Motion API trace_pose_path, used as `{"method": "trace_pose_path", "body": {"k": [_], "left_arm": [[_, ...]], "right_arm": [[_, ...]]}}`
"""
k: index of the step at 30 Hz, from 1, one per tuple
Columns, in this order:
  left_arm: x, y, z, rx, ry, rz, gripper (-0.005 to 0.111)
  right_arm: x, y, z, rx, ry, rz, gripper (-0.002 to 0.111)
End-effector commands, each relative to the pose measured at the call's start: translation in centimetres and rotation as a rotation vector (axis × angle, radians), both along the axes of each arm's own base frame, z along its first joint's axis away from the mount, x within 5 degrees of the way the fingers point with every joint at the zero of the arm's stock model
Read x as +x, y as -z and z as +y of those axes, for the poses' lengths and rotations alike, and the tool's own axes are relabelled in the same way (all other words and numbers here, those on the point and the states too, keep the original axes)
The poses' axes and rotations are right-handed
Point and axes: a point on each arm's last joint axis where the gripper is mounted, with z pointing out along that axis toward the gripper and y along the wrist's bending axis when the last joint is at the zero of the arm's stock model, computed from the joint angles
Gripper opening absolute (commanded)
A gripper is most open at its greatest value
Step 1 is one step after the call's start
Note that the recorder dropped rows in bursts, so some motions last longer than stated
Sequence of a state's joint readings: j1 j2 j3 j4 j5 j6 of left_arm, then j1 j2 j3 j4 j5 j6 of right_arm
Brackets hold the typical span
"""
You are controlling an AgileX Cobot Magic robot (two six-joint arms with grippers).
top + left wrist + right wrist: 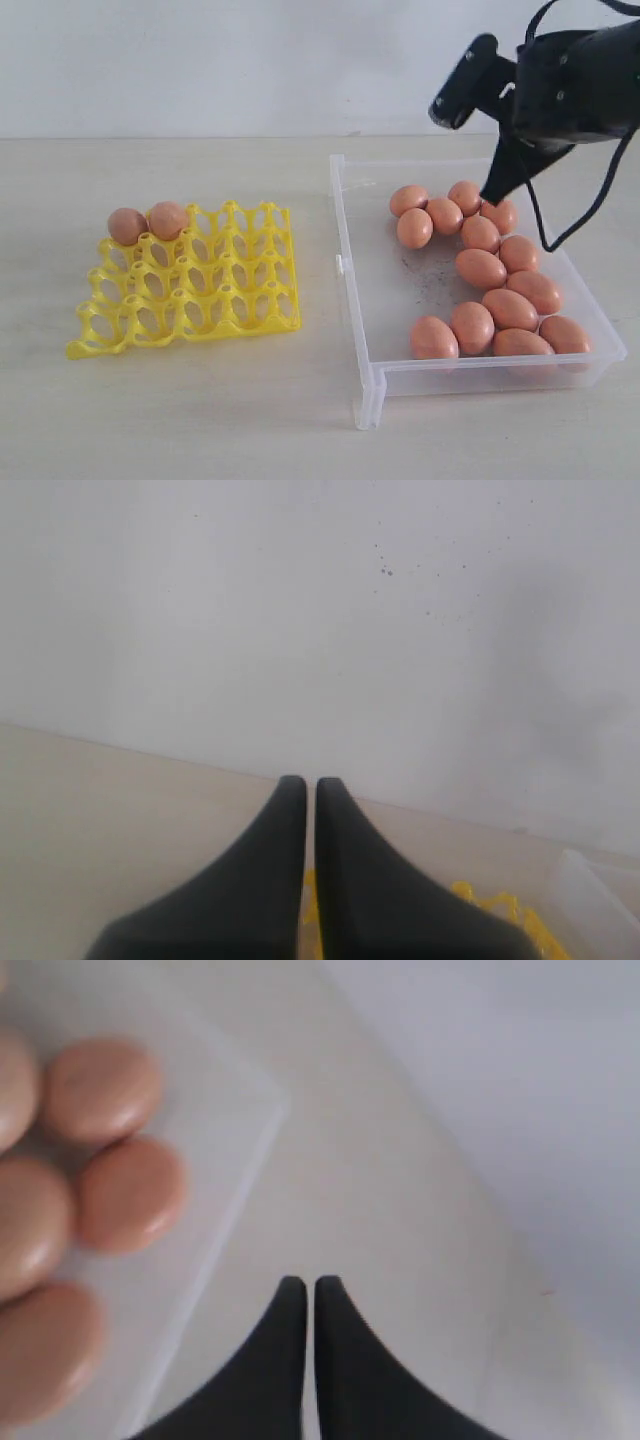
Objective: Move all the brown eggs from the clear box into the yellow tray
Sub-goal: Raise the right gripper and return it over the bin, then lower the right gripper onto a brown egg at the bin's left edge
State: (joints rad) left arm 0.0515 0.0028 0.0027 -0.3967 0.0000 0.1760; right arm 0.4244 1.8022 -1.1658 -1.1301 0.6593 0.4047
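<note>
Several brown eggs lie along the right side of the clear box. Two brown eggs sit in the far left cups of the yellow tray. My right gripper hangs over the box's far end, just above the eggs there. In the right wrist view it is shut with nothing between its fingers, beyond the box's wall, with eggs off to one side. In the left wrist view my left gripper is shut and empty, with a bit of the yellow tray behind it. The left arm does not show in the exterior view.
A pale wall rises behind the light table. The box stands right of the tray, a narrow strip of table between them. The right arm's black body and cable hang over the box's far right corner.
</note>
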Motion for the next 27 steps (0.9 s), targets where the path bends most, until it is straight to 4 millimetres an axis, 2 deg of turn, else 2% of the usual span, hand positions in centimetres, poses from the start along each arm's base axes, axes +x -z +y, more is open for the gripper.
{"method": "trace_pose_path", "body": {"k": [1,6,10,13,16,20,21,27], "left_arm": [[0.0,-0.1,0.0,0.006,0.004,-0.005,0.004],[0.0,-0.1,0.0,0.006,0.004,-0.005,0.004],[0.0,-0.1,0.0,0.006,0.004,-0.005,0.004],[0.0,-0.1,0.0,0.006,0.004,-0.005,0.004],[0.0,-0.1,0.0,0.006,0.004,-0.005,0.004],[0.0,-0.1,0.0,0.006,0.004,-0.005,0.004],[0.0,-0.1,0.0,0.006,0.004,-0.005,0.004],[0.0,-0.1,0.0,0.006,0.004,-0.005,0.004]], "right_arm": [[-0.6,-0.1,0.5,0.323,-0.07,0.323,0.0],[0.3,-2.3,1.8,0.724,-0.091,0.348,0.0],[1.6,-2.3,2.5,0.819,0.0,0.371,0.0],[2.9,-0.9,3.1,0.847,0.098,0.483,0.002],[4.1,0.6,3.7,0.855,0.166,0.573,0.017],[5.5,2.8,4.1,0.874,0.255,0.621,0.057],[5.8,3.3,4.2,0.886,0.285,0.623,0.063],[6.7,4.7,4.3,0.894,0.324,0.601,0.065]]}}
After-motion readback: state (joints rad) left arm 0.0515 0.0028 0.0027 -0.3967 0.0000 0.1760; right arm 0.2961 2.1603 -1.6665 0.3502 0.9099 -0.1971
